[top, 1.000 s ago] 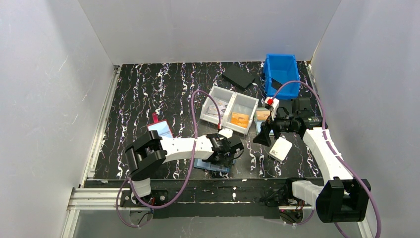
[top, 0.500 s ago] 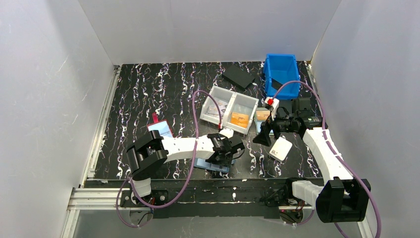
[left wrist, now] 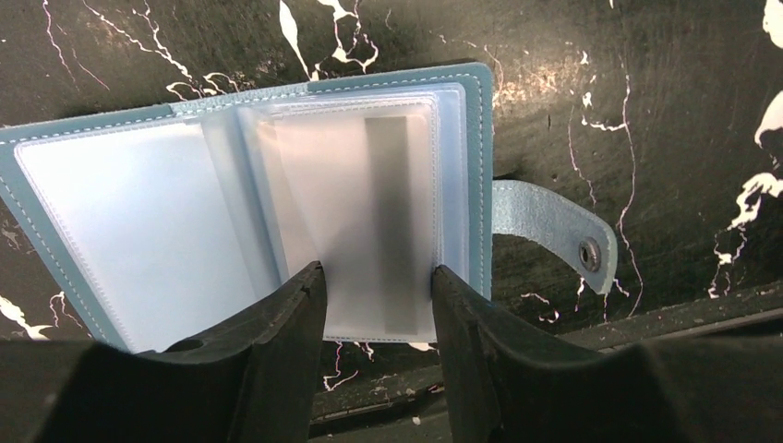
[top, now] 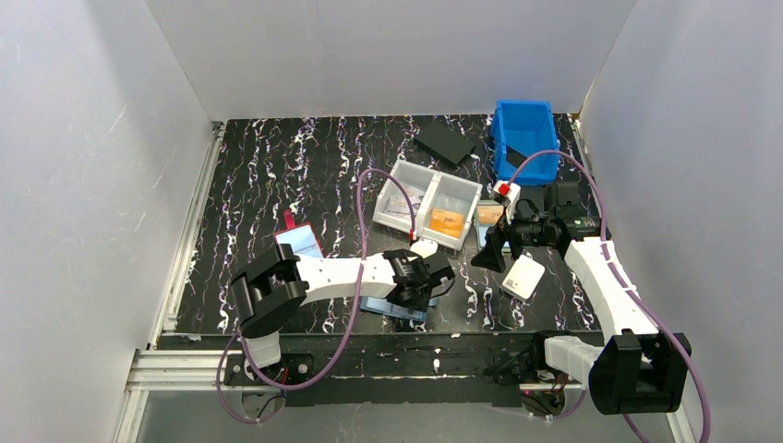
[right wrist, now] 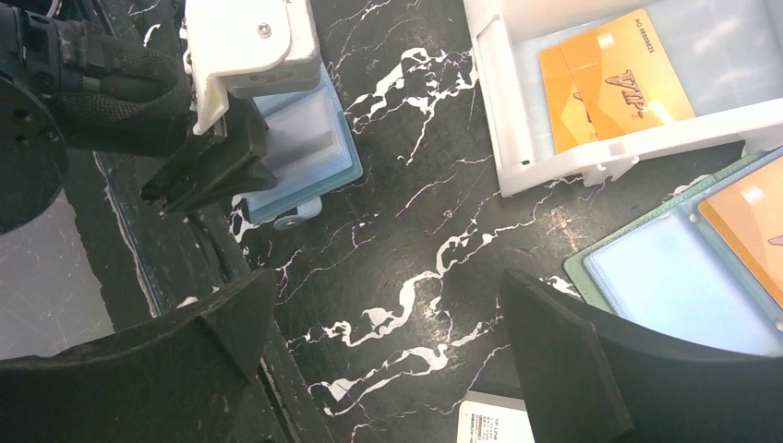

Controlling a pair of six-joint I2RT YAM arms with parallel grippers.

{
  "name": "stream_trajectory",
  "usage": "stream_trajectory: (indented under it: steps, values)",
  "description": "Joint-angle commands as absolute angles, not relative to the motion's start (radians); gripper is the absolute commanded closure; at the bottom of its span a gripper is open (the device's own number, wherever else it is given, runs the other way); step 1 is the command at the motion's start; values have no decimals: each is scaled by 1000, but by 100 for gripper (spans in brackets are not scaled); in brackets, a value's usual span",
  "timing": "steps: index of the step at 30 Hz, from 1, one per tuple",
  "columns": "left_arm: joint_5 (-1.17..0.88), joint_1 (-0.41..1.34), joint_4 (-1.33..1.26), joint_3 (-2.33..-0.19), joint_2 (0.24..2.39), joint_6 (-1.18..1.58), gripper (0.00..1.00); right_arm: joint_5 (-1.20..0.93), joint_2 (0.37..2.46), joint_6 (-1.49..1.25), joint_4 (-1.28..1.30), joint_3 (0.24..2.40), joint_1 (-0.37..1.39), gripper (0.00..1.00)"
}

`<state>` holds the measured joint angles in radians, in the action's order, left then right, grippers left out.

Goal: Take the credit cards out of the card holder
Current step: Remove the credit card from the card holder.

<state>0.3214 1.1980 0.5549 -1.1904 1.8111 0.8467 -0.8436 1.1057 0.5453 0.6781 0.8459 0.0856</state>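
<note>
Holder: card holder [left wrist: 120, 231] lies open and flat on the black marbled desk [left wrist: 646, 92], right under the left fingers [left wrist: 314, 295], one panel between them and the other out to their left, clear pockets facing up.
Left fingers: partly spread, tips down at the near end of the right-hand pocket, one finger against each long edge of it. Whether they pinch the pocket I cannot tell.
Card: a credit card [left wrist: 388, 212] with a dark stripe shows blurred through the frosted pocket between the left fingers. It sits inside the holder.
Strap: a blue strap [left wrist: 545, 221] with a metal snap sticks out of the holder just right of the left fingers, flat on the desk.
Right fingers: right fingers [right wrist: 563, 360] are spread wide with nothing between them, over bare desk. The card holder lies well apart, beyond their left finger.
Tray: a white two-part tray [right wrist: 517, 138] stands beyond the right fingers, with orange cards [right wrist: 614, 74] in one compartment.
Second holder: a teal holder [right wrist: 665, 268] with an orange card lies open just beside the right-hand finger of the right fingers.
Box: a white box [top: 524, 275] lies on the desk on the near side of the right fingers.
</note>
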Motion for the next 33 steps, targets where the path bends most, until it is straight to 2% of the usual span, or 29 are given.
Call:
stream_trajectory:
  steps: [1,17,23,33]
  values:
    - [298,1196,533,-1143,1741,816,71,-883,1107,538,674,860,86,0]
    - [226,1176,517,-1118,1677,808,93,-905,1128,555,708,880,86,0]
    - [157,1161,470,-1101,1634,806,94,-921,1136,567,724,886,86,0]
    - [-85,1071,106,-919,1521,886,93,-1015,1179,547,732,896,121,0]
